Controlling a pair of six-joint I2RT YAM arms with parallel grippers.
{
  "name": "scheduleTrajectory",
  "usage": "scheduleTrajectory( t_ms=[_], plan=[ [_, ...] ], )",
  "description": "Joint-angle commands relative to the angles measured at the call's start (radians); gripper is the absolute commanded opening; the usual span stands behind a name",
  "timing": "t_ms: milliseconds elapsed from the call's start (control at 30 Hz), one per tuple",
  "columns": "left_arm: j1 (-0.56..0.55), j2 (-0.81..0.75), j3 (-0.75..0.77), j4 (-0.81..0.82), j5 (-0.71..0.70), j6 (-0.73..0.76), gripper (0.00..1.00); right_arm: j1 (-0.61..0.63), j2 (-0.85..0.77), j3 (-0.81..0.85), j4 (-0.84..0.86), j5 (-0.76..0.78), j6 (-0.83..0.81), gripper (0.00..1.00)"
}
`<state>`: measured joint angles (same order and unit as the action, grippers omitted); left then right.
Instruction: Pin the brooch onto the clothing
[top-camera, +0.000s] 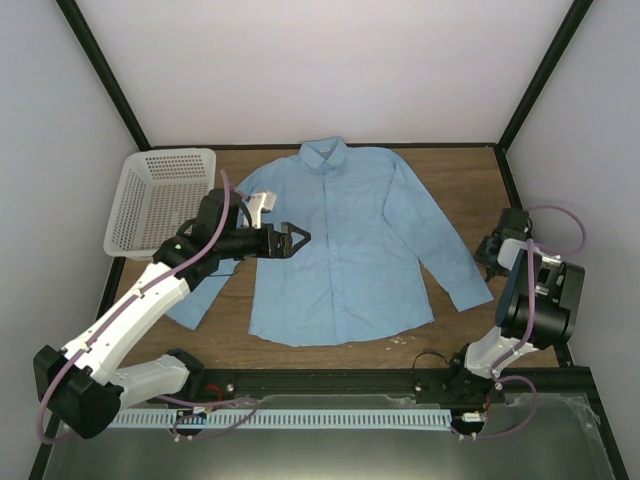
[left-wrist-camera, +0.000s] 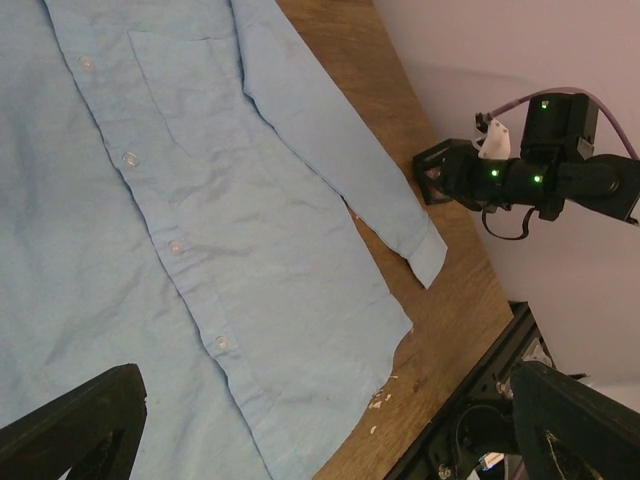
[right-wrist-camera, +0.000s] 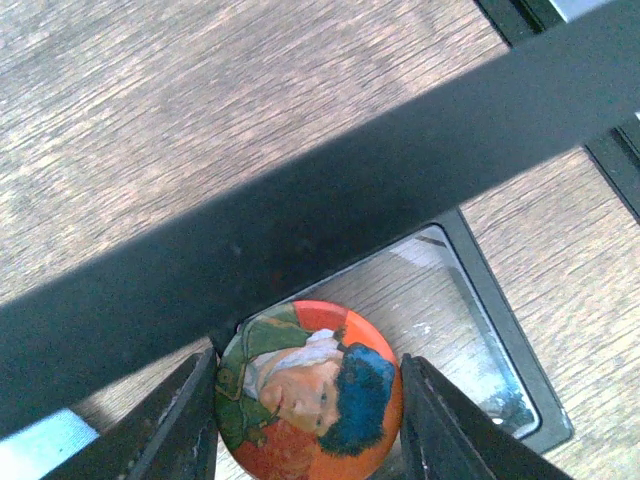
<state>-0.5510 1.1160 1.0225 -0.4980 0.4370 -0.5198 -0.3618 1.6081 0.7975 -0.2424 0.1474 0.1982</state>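
Note:
The light blue shirt (top-camera: 340, 240) lies flat and face up in the middle of the wooden table, collar at the far side; it also fills the left wrist view (left-wrist-camera: 200, 200). My left gripper (top-camera: 297, 240) is open and empty, hovering over the shirt's left front; its fingers (left-wrist-camera: 80, 420) stand wide apart. My right gripper (top-camera: 497, 250) is at the table's right edge, beyond the shirt's sleeve cuff. In the right wrist view the gripper (right-wrist-camera: 308, 410) is shut on the round orange-red brooch (right-wrist-camera: 310, 390), a finger touching each side, inside the black square frame box (right-wrist-camera: 500, 330).
A white mesh basket (top-camera: 130, 210) stands at the far left, just behind my left arm. A black bar (right-wrist-camera: 330, 200) crosses the right wrist view above the brooch. Small white crumbs (left-wrist-camera: 380, 400) lie by the shirt's hem. The black cage rail (top-camera: 330, 378) runs along the near edge.

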Motion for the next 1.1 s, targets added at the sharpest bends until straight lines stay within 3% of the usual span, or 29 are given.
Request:
scheduleTrajectory(
  t_ms=[0, 267, 467, 733, 1067],
  plan=[
    [-0.004, -0.008, 0.024, 0.001, 0.003, 0.009, 1.0, 0.011, -0.047, 0.012, 0.002, 0.029, 0.011, 0.42],
    [-0.004, -0.014, 0.023, 0.003, 0.007, 0.012, 1.0, 0.022, -0.074, -0.009, -0.001, 0.02, 0.018, 0.42],
    [-0.004, -0.021, -0.001, 0.022, 0.0, 0.015, 1.0, 0.1, -0.118, -0.04, -0.003, -0.002, 0.028, 0.42],
    [-0.004, -0.056, -0.122, 0.121, -0.045, -0.016, 1.0, 0.375, -0.177, -0.012, -0.047, 0.048, 0.037, 0.42],
    [-0.003, -0.182, -0.326, 0.243, -0.158, -0.107, 1.0, 0.819, -0.208, 0.071, 0.003, -0.191, -0.056, 0.42]
  ],
)
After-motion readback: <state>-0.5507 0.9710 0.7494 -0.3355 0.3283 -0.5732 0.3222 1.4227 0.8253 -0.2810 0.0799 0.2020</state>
